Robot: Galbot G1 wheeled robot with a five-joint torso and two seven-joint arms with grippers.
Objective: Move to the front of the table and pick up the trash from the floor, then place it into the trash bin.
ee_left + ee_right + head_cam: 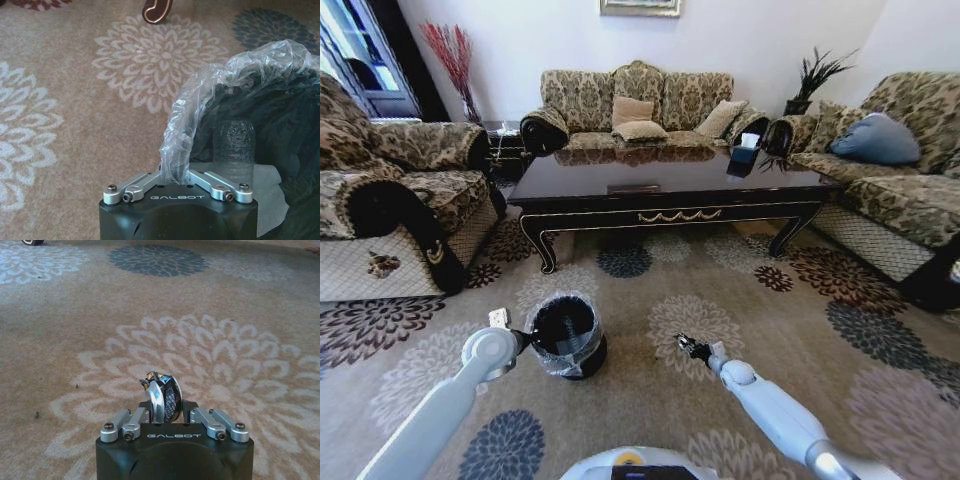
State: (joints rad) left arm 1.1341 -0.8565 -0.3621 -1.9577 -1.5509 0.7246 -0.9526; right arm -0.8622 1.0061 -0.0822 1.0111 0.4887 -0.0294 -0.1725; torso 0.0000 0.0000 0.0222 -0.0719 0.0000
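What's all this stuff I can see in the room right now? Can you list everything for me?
table: one, dark glossy brown, in front of the middle sofa.
trash bin: one, black with clear liner, on the floor beside the left end effector.
bottle: one, clear plastic, inside the bin.
silvery wrapper: one, crumpled, held in the right end effector.
floor: beige carpet with flower medallions.
sofas: three, patterned brown, around the table.
tissue box: one, dark with white tissue, on the table's far right.
blue cushion: one, on the right sofa.
left end effector: closed on the bin's liner.
right end effector: low over the carpet.
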